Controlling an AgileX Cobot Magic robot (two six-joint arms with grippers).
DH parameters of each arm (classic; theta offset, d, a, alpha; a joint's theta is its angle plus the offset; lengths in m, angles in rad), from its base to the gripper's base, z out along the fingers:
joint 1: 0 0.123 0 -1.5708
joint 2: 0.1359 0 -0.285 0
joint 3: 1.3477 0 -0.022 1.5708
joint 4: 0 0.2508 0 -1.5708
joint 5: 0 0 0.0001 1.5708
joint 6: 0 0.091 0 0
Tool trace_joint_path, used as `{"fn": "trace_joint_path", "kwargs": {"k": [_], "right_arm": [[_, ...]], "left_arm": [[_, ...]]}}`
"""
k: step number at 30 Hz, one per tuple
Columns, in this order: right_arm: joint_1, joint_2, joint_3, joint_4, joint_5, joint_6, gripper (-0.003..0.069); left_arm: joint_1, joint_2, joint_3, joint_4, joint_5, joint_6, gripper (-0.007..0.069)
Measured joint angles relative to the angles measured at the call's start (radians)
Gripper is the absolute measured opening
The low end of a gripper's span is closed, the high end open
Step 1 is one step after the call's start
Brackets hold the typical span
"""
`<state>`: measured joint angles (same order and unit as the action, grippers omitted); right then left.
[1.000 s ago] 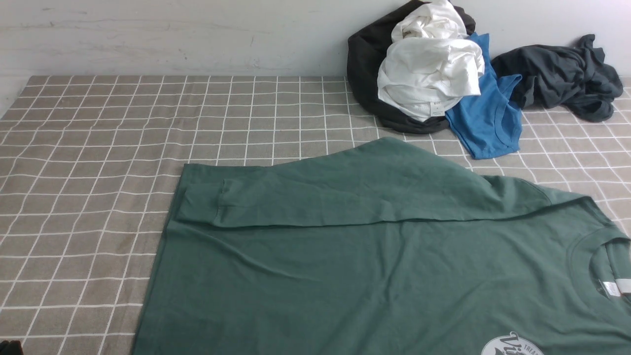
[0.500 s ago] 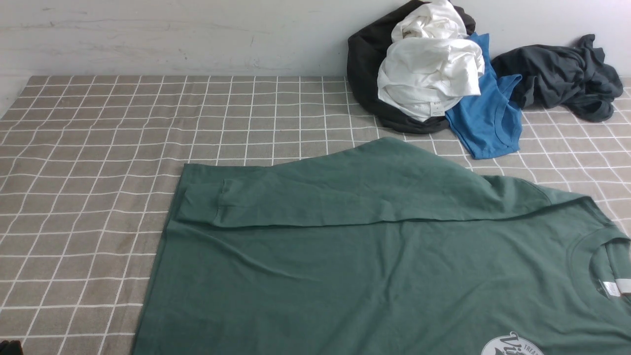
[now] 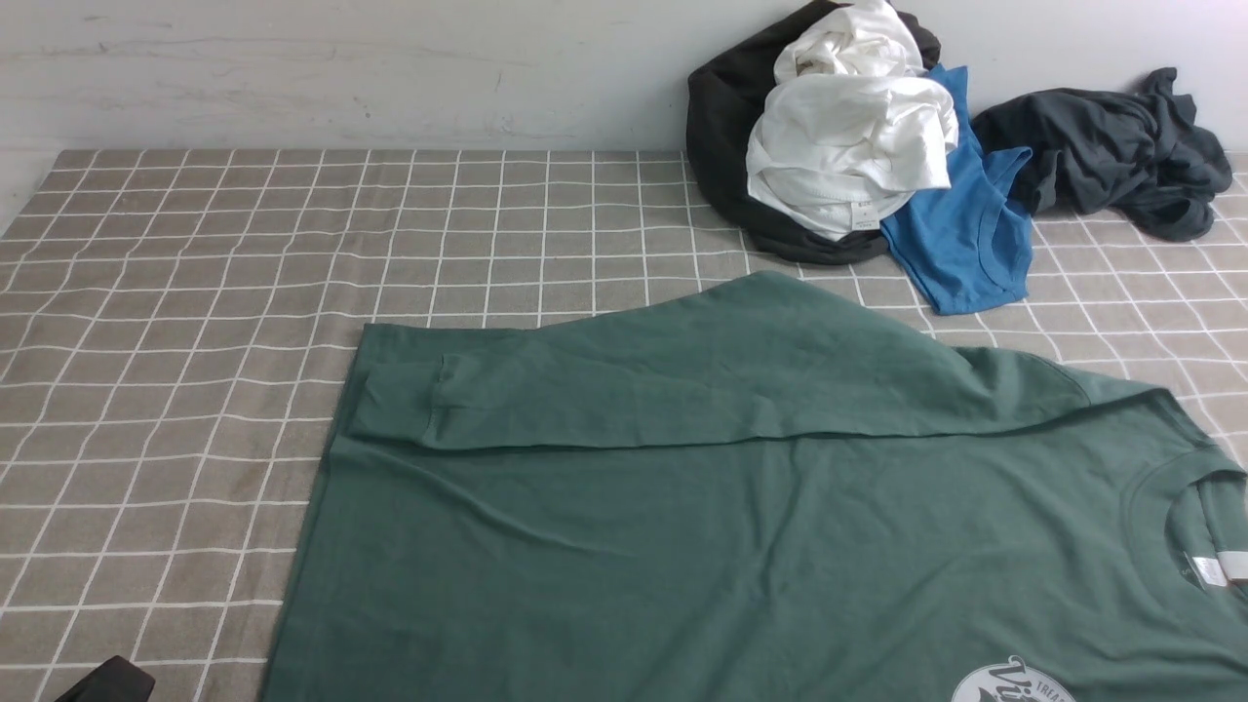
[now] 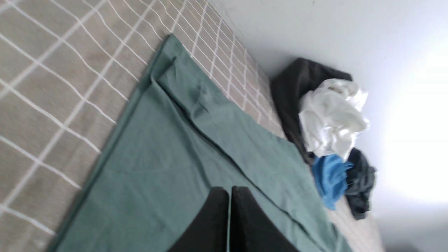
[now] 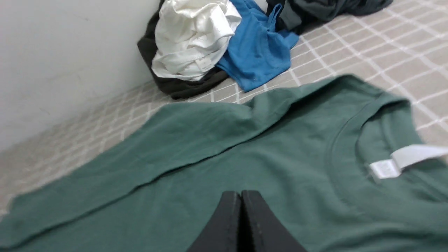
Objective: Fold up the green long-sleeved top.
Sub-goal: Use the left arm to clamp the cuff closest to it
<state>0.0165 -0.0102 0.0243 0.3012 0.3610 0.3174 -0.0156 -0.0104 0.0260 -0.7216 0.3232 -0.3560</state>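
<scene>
The front camera looks forward and down over the tabletop [image 3: 195,292] to the wall [image 3: 292,68]. The wrist cameras ride lower and closer, peering past the left fingers [image 4: 210,224] and right fingers [image 5: 227,224]. All three share the green top [image 3: 731,546] and clothes pile [image 3: 848,156].

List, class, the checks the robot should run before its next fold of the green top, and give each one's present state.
1. Far sleeve folded across the green top: ok.
2. Left tool open to grasp: not ok, shut.
3. Right tool open to grasp: not ok, shut.
4. Clothes pile apart from the top: ok.
5. Near sleeve laid flat: cannot tell, out of view.
</scene>
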Motion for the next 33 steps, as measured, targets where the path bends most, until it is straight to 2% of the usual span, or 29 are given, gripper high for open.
{"fn": "trace_joint_path", "kwargs": {"k": [4, 5, 6, 7, 10, 13, 14, 17, 18, 20, 22, 24, 27, 28, 29, 30, 31, 33], "right_arm": [[0.0, 0.0, 0.002, 0.308, 0.007, 0.101, -0.0015], [0.0, 0.0, 0.002, 0.308, 0.005, 0.103, -0.0015], [0.0, 0.0, 0.001, 0.394, -0.006, 0.113, -0.0015], [0.0, 0.0, 0.001, 0.421, -0.013, 0.115, -0.0015], [0.0, 0.0, 0.001, 0.447, -0.023, 0.101, -0.0015], [0.0, 0.0, 0.002, 0.448, -0.062, 0.069, -0.0015], [0.0, 0.0, 0.002, 0.444, -0.089, 0.047, -0.0015], [0.0, 0.0, 0.002, 0.436, -0.135, -0.023, -0.0015], [0.0, 0.0, 0.002, 0.436, -0.137, -0.03, -0.0015], [0.0, 0.0, 0.001, 0.435, -0.142, -0.133, -0.0015], [0.0, 0.0, -0.015, 0.43, -0.129, -0.202, -0.0015], [0.0, 0.031, -0.098, 0.389, -0.095, -0.342, -0.0015], [0.0, 0.149, -0.225, 0.312, -0.025, -0.472, -0.0015], [0.0, 0.149, -0.236, 0.305, -0.017, -0.481, -0.0015], [0.0, 0.245, -0.325, 0.247, 0.076, -0.553, -0.0015], [0.0, 0.257, -0.348, 0.231, 0.088, -0.56, -0.0015], [0.0, 0.361, -0.443, 0.174, 0.215, -0.614, -0.0015], [0.0, 0.431, -0.523, 0.132, 0.31, -0.637, -0.0015]], "left_arm": [[0.0, 0.0, 0.0, -0.092, -0.034, -0.005, -0.0007], [0.0, 0.0, 0.0, -0.092, -0.035, -0.005, -0.0007], [0.0, 0.0, 0.0, -0.104, -0.04, -0.004, -0.0007], [0.0, 0.0, 0.0, -0.109, -0.038, 0.002, -0.0007], [0.0, 0.0, -0.01, -0.11, -0.016, 0.067, -0.0007], [0.0, 0.0, -0.084, -0.11, 0.029, 0.251, -0.0007], [0.0, 0.0, -0.134, -0.109, 0.052, 0.356, -0.0007], [0.0, 0.041, -0.235, -0.104, 0.129, 0.53, -0.0007], [0.0, 0.047, -0.244, -0.104, 0.136, 0.541, -0.0007], [0.0, 0.152, -0.34, -0.05, 0.246, 0.626, -0.0007], [0.0, 0.231, -0.399, 0.006, 0.325, 0.645, -0.0007], [0.0, 0.391, -0.519, 0.141, 0.493, 0.656, -0.0007], [0.0, 0.566, -0.645, 0.307, 0.693, 0.66, -0.0007], [0.0, 0.566, -0.652, 0.317, 0.704, 0.66, -0.0007], [-0.014, 0.655, -0.694, 0.399, 0.78, 0.66, -0.0007], [-0.017, 0.664, -0.701, 0.416, 0.794, 0.66, -0.0006], [-0.061, 0.732, -0.712, 0.476, 0.831, 0.652, 0.0001], [-0.102, 0.77, -0.711, 0.506, 0.848, 0.65, 0.0014]]}}
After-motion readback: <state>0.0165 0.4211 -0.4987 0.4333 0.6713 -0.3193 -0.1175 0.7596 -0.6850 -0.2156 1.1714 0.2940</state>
